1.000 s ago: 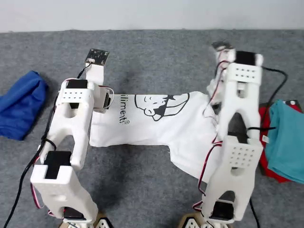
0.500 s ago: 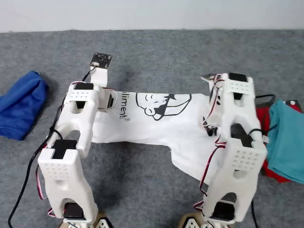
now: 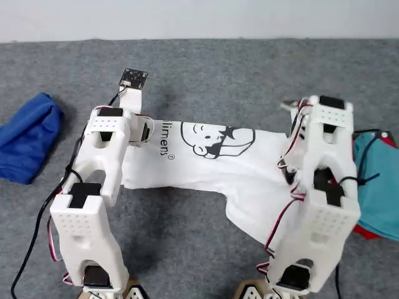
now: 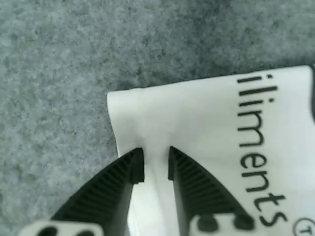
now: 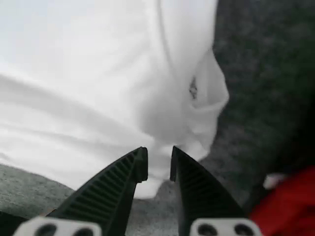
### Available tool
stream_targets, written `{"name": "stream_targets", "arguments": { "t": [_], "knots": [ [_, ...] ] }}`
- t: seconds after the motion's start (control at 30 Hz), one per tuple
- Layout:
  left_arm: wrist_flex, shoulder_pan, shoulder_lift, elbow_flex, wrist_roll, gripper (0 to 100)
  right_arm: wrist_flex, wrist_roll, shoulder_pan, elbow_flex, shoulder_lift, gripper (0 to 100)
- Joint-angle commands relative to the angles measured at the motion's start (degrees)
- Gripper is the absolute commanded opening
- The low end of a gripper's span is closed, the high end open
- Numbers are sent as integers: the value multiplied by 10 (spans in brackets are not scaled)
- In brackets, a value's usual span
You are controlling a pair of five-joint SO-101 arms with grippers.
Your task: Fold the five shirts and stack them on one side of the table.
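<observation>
High view has the white shirt (image 3: 206,168) stretched sideways across the counter (image 3: 206,75), my left fingers (image 4: 129,172) clamped on one end and my right fingers (image 5: 133,172) pinching the other, with the teal shirt (image 3: 381,187) piled on a red shirt (image 3: 366,232) close by on my right.

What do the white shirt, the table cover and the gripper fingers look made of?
White shirt: soft matte knit cloth, likely cotton; it creases and drapes. Table cover: grey felt or carpet; fuzzy speckled nap. Left gripper fingers: black hard plastic, ribbed faces.
</observation>
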Motion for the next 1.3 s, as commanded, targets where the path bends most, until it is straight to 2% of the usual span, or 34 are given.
{"name": "stream_targets", "arguments": {
  "t": [0.0, 0.07, 0.17, 0.3, 0.47, 0.57, 0.67, 0.93, 1.0, 1.2, 1.27],
  "knots": [
    [63, 1, -34, -65, 3, 90, 45, 4, -36, -34, -102, 177],
    [113, -1, -47, -103, 3, 91, 55, 4, -50, -34, -143, 215],
    [185, 1, -67, -168, 3, 91, 57, 18, -58, -23, -191, 217],
    [280, 3, -93, -289, 3, 91, 58, 96, -102, 89, -258, 217],
    [440, 3, -122, -445, 3, 91, 56, 305, -127, 321, -404, 217],
    [446, -7, -140, -437, 4, 91, 48, 433, -116, 472, -510, 217],
    [445, -12, -152, -380, 3, 91, 32, 521, -72, 563, -575, 217],
    [445, -17, -149, -317, 2, 91, 27, 684, 0, 613, -560, 217],
    [445, -17, -149, -317, 2, 91, 3, 706, 8, 629, -565, 217],
    [444, -21, -149, -275, -2, 88, -71, 709, 10, 708, -567, 217],
    [444, -29, -149, -256, -26, 87, -92, 709, 11, 725, -567, 217]
  ]
}}
